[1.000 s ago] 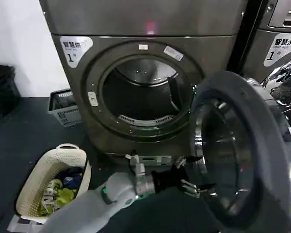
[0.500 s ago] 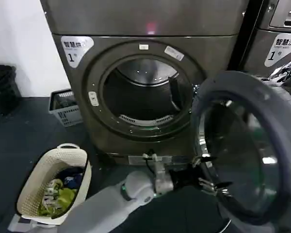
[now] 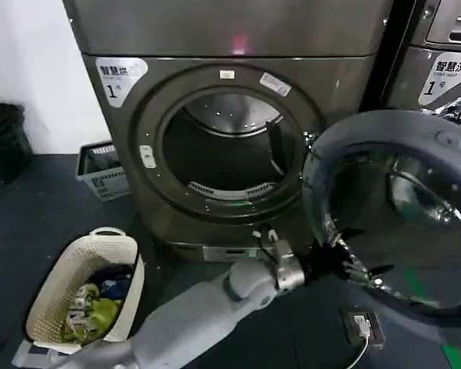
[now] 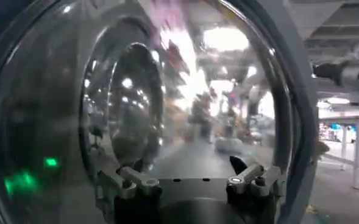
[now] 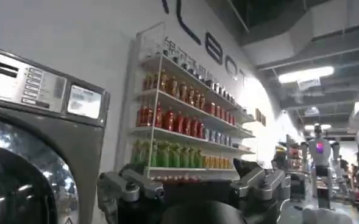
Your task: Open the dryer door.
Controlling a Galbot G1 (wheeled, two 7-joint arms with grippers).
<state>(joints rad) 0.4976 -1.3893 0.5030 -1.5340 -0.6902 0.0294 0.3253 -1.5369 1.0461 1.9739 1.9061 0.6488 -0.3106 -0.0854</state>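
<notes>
Left of the dryer [image 3: 230, 138] a laundry basket [image 3: 88, 288] stands on the floor, the dryer door [image 3: 403, 207] hangs swung wide at the drum opening's right, and the left end effector [image 3: 353, 269], fingers spread, meets the door's lower rim.

A laundry corner inside a robotics showroom or lab. A large grey metal front-loading dryer [image 3: 230, 131] fills the centre, numbered "1", with a second grey machine [image 3: 438, 69] at upper right. A cream plastic laundry basket of clothes [image 3: 84, 296] sits lower left on dark floor. Elsewhere, white wall shelves of coloured bottles [image 5: 185, 131] stand under industrial ceiling lights.
</notes>
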